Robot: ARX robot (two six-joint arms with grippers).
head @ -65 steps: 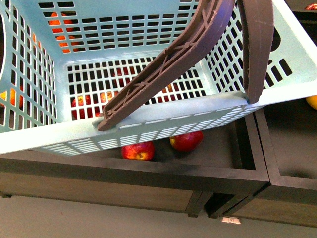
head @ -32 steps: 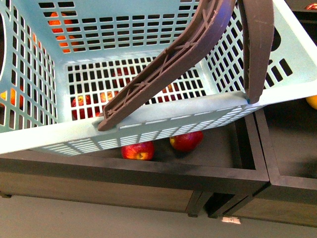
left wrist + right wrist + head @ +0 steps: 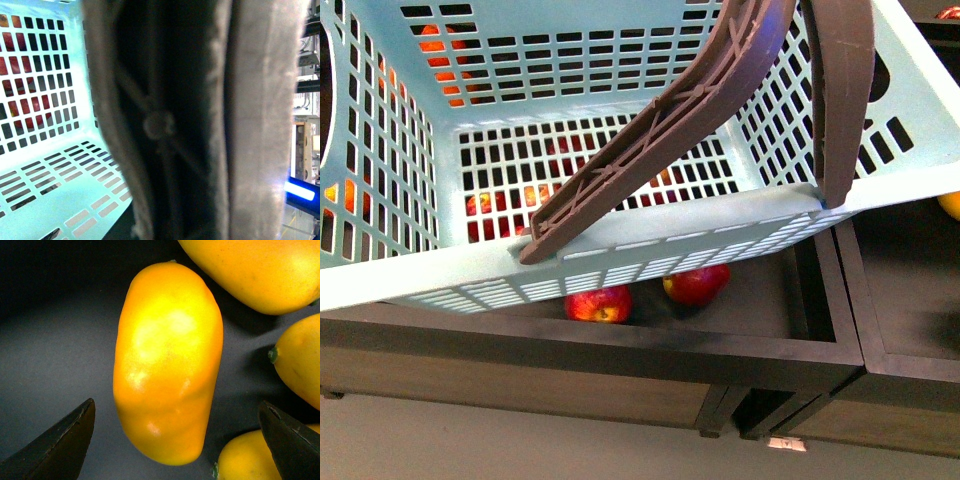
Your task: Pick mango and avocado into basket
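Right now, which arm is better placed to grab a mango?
The right. The right gripper is open, its tips flanking a mango. The left wrist view is filled by the basket handle, so that arm seems occupied.

No legible text anywhere; perhaps a small white tag, unreadable.

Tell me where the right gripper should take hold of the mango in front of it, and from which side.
Grip the mango across its narrow middle, straight ahead of the right gripper. Its long axis runs between the open fingers, so they likely close on its slim flanks; other mangoes crowd one flank.
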